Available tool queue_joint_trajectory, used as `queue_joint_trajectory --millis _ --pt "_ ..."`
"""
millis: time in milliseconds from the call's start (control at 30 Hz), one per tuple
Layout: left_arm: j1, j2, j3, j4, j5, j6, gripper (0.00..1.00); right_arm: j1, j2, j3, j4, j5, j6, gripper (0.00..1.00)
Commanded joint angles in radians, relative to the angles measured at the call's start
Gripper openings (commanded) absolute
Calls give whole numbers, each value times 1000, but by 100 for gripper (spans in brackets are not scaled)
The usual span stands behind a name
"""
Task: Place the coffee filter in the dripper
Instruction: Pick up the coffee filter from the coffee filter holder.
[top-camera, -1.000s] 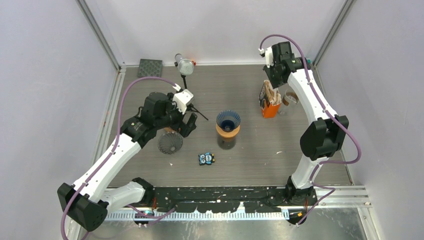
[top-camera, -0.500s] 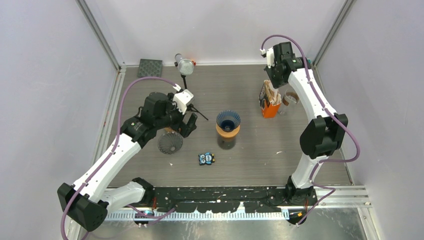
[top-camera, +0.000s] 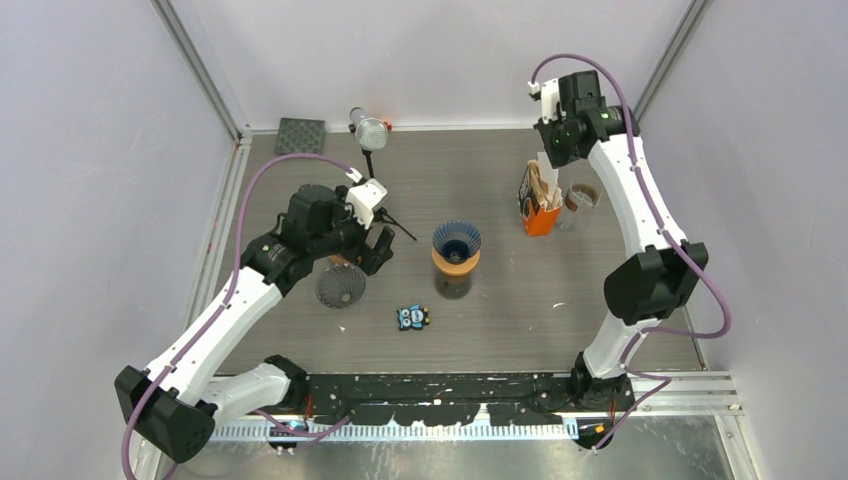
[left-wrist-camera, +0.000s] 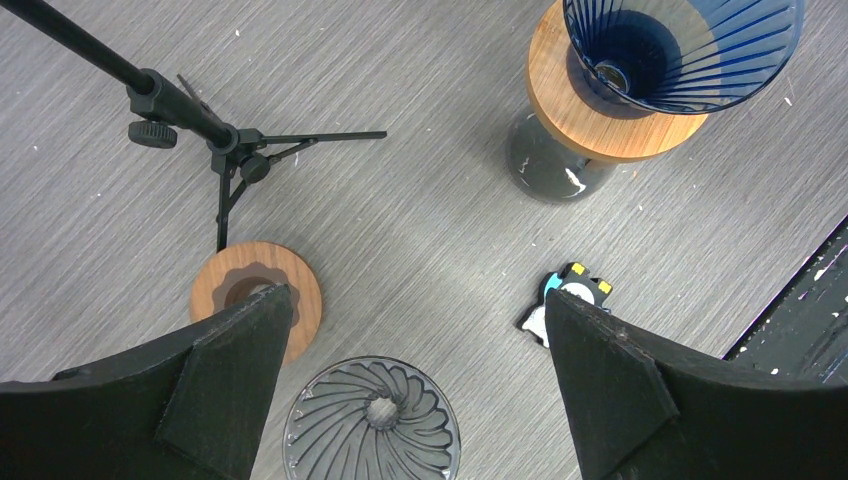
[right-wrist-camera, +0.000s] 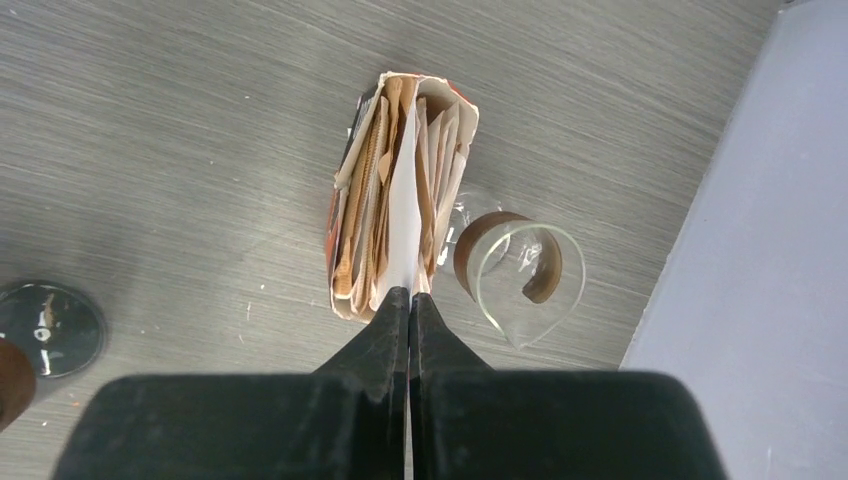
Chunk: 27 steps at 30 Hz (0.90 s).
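Note:
My right gripper (right-wrist-camera: 410, 297) is shut on a white coffee filter (right-wrist-camera: 404, 215), which hangs over the orange box of filters (right-wrist-camera: 352, 200). From the top view this gripper (top-camera: 552, 163) is above the box (top-camera: 541, 212) at the back right. The blue dripper (top-camera: 456, 240) sits on a wooden-collared carafe at the table's middle, and it also shows in the left wrist view (left-wrist-camera: 690, 45). My left gripper (left-wrist-camera: 415, 305) is open and empty above a clear glass dripper (left-wrist-camera: 370, 422) on the table.
A glass server (right-wrist-camera: 518, 275) stands right of the filter box. A wooden ring (left-wrist-camera: 256, 290), a microphone tripod (left-wrist-camera: 236, 152) and a small owl toy (left-wrist-camera: 572, 293) lie around the left gripper. A dark mat (top-camera: 301, 135) lies at the back left. The side walls are close.
My right arm has risen and shifted slightly right and back, drawing the white filter up out of the box. The left arm has not moved.

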Motion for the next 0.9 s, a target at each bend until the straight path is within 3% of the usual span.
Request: queue_joint_trajectory --millis 0,133,300,400,533,700,867 --pt "5 -24 43 6 16 15 100 -3 -132 63 -40 -8 1 1" --pt "5 -22 61 -3 26 25 100 -3 -204 78 -74 -41 -20 0" --pt "5 -21 78 -13 65 48 100 6 -316 69 -133 -306 -76 0" --pt "5 -21 111 -41 159 62 100 41 -365 47 -156 -437 -79 0" --pt "5 -22 139 -71 304 75 100 130 -419 -20 -155 -572 -72 0" --pt "5 -20 158 -76 410 93 100 335 -460 -152 -99 -612 -75 0" --pt "4 -25 185 -71 440 103 100 391 -428 -185 -95 -743 -84 0"
